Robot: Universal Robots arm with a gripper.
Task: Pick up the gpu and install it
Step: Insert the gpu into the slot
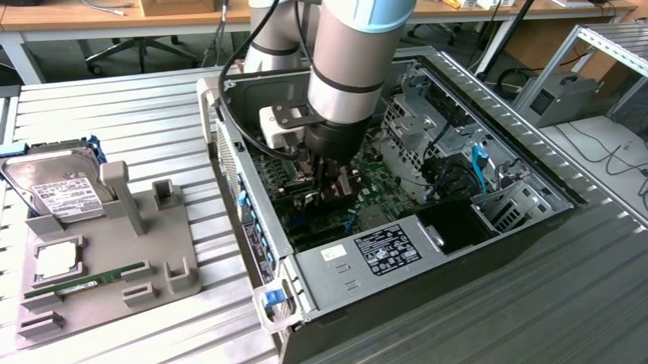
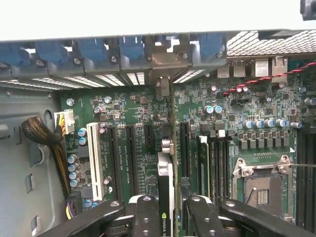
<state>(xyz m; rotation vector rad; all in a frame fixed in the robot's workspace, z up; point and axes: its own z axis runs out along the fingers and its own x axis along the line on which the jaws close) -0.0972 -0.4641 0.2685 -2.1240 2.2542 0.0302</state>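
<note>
This is a robotics lab or electronics workshop set up for computer assembly. A grooved metal worktable (image 1: 121, 114) of ribbed aluminium profile carries an open desktop computer case (image 1: 405, 250) lying on its side, its green motherboard (image 2: 138, 128) exposed. At the exterior view's left stands a grey moulded fixture tray (image 1: 111, 258) holding a hard drive (image 1: 61, 189), a processor chip (image 1: 58, 260) and a memory stick (image 1: 86, 282). An industrial robot arm (image 1: 354, 61) reaches into the case. At the far side are wooden desks (image 1: 91, 15), an office chair base (image 1: 132, 49) and loose cables.
</note>
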